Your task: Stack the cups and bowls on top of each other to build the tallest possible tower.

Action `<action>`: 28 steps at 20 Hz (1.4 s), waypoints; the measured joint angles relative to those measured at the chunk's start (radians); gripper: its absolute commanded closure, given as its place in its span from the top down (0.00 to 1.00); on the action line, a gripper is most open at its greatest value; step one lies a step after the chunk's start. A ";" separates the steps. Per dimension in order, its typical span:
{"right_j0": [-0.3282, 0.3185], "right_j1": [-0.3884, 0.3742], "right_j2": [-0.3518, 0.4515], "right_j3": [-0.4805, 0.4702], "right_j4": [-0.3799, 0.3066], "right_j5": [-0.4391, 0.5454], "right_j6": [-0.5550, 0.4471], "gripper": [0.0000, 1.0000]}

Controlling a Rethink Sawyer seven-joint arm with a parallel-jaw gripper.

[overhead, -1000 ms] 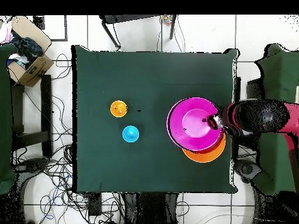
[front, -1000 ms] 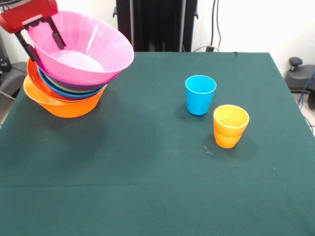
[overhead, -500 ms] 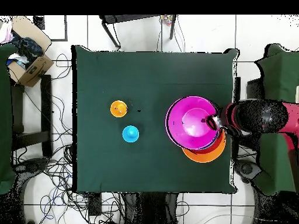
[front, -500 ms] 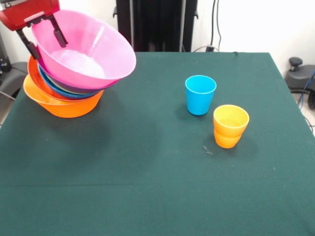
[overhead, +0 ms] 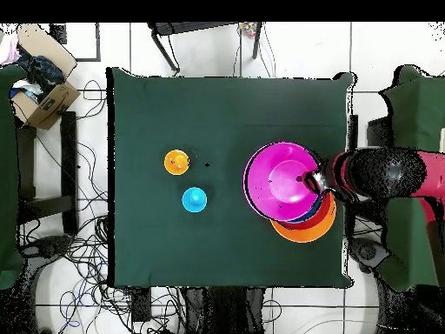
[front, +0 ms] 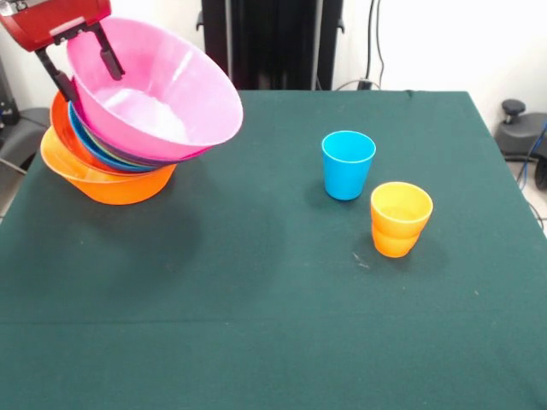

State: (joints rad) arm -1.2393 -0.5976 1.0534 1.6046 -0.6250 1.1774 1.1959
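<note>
The end effector [front: 81, 58] comes in at the upper left of the front view, its two dark fingers [front: 108, 53] straddling the far rim of the pink bowl [front: 158, 94], one inside the bowl and one outside against its wall, closed on that rim. The pink bowl is tipped steeply, its mouth facing toward the middle of the counter [front: 273, 282] and its raised rim up at the end effector. Its lower side sits in the tower [front: 111, 158], a nested pile in which edges of purple, blue and green bowls show beneath the pink one, with a red-orange rim at the far side and the big orange bowl [front: 107, 184] as the base on the green cloth. From overhead, the pink bowl [overhead: 282, 183] overhangs the orange base [overhead: 308, 230] toward the counter's centre, and the red and black arm [overhead: 391, 174] reaches in from the counter's edge. Well apart from the pile, the blue cup [front: 348, 164] stands upright, mouth up. Just beside it, not touching, the yellow cup [front: 401, 207] sits nested in an orange cup [front: 395, 242], also upright. Overhead, the blue cup [overhead: 195, 200] and the yellow one [overhead: 176, 162] lie near each other. A cardboard box [overhead: 42, 97] sits on the floor off one corner.
</note>
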 measured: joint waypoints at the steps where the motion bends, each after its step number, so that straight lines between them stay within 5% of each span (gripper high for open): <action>1: 0.000 0.000 0.002 0.000 0.000 0.000 0.000 1.00; 28: -0.001 -0.003 0.015 0.002 0.013 0.000 0.000 1.00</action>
State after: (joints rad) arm -1.2402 -0.6004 1.0682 1.6071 -0.6122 1.1776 1.1959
